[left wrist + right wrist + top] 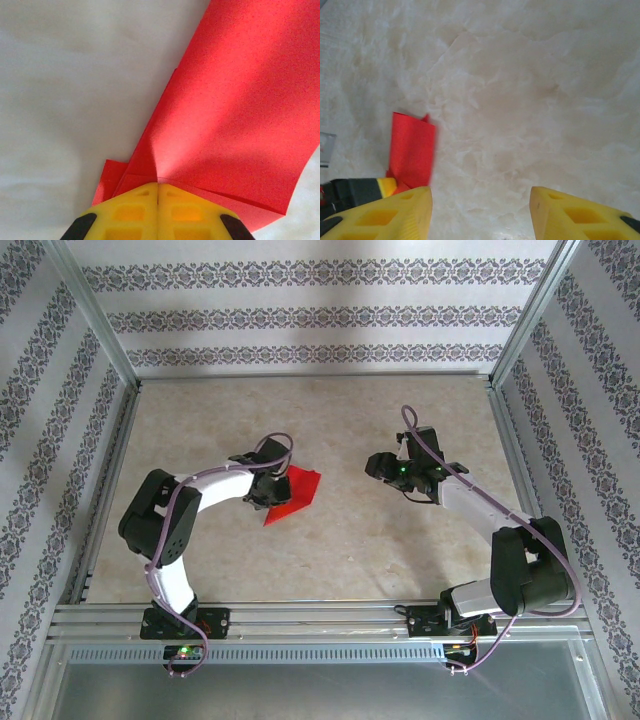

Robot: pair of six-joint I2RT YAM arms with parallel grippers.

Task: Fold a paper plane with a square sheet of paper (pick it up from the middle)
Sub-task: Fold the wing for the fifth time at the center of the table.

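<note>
Pinched tight in the left gripper (158, 190), which hides its left edge, the red paper (300, 490) slants from near-left tip toward far-right; the right gripper (480, 196) gapes empty.

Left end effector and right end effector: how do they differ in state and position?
The left end effector is shut on the red paper; the right end effector is open and empty. The left sits at the paper's edge; the right hangs over the bare table, apart from it. Both have yellow fingers.
</note>
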